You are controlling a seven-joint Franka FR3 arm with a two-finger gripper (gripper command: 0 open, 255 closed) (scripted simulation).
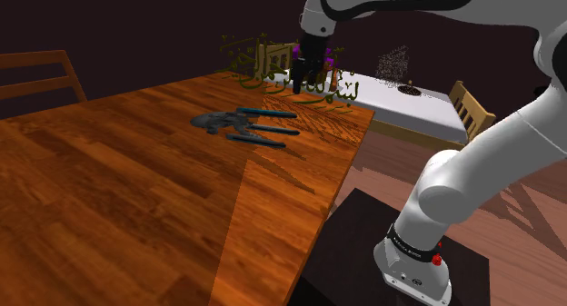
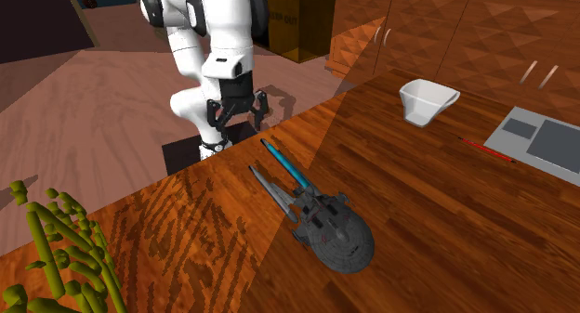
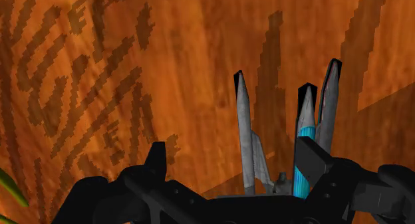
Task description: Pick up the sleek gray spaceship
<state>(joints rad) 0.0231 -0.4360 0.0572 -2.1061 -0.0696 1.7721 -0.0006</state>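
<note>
Spread wide at the end effector [image 2: 243, 111], black fingers [image 3: 157, 164] well apart in the wrist view. Holding nothing, touching nothing. Hanging above the wooden surface [image 2: 437, 218], over its edge nearest the stand [image 1: 359, 227] in the second exterior view. Lying flat on that surface, below and just past the end effector: grey spaceship [image 2: 327, 226], saucer end away from the arm [image 2: 223, 32], long thin nacelles [image 2: 283, 164] pointing back toward it. Through the wrist view, nacelle tips between the open fingers but lower down, one cyan, crowded toward one finger rather than centred; no contact visible. In the shoulder view, end effector up over the surface's far part, spaceship lower and toward that view's left, clearly apart. Elsewhere on the surface, well away from the spaceship: white bowl [image 2: 428, 99], flat grey slab [image 2: 547, 139], thin red stick [image 2: 485, 149]. Green script-like sculpture [image 2: 65, 255] at the second exterior view's lower left. Curling shadows streaked across the wood under the end effector. Black stand at the shoulder view's lower right, beside the surface.
</note>
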